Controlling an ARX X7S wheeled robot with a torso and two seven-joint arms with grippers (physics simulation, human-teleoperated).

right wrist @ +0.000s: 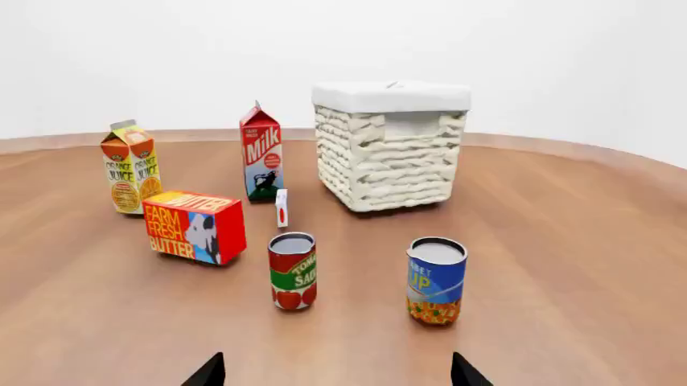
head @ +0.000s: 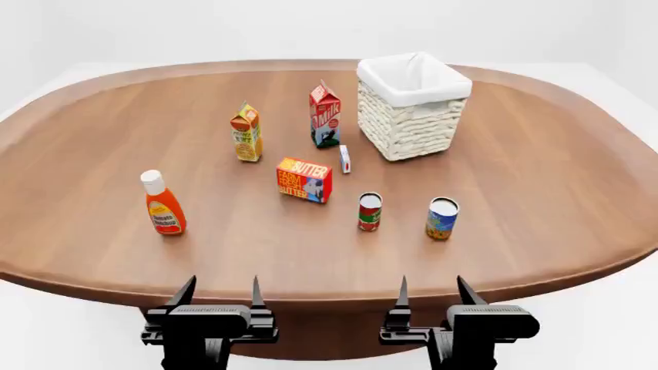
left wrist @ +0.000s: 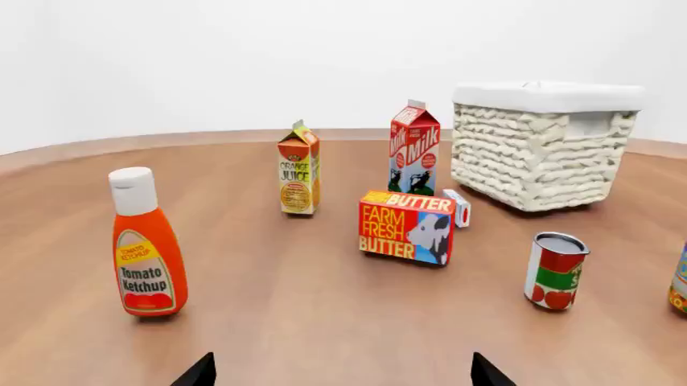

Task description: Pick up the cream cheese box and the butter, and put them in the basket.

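Head view shows both arms parked at the near edge of the table (head: 575, 200), the left gripper (head: 219, 293) and right gripper (head: 430, 291) each with fingers spread and nothing between them, so no pick has begun. Butter (head: 304, 179) lies on its side near the table's middle, closest to the left gripper, which probably suits that arm. Just beyond it the cream cheese box (head: 346, 159) stands on edge, between the milk carton (head: 325, 116) and the basket (head: 412, 104), touching neither. That narrow gap likely calls for a careful approach. Two cans (head: 370, 211) stand in the right arm's path.
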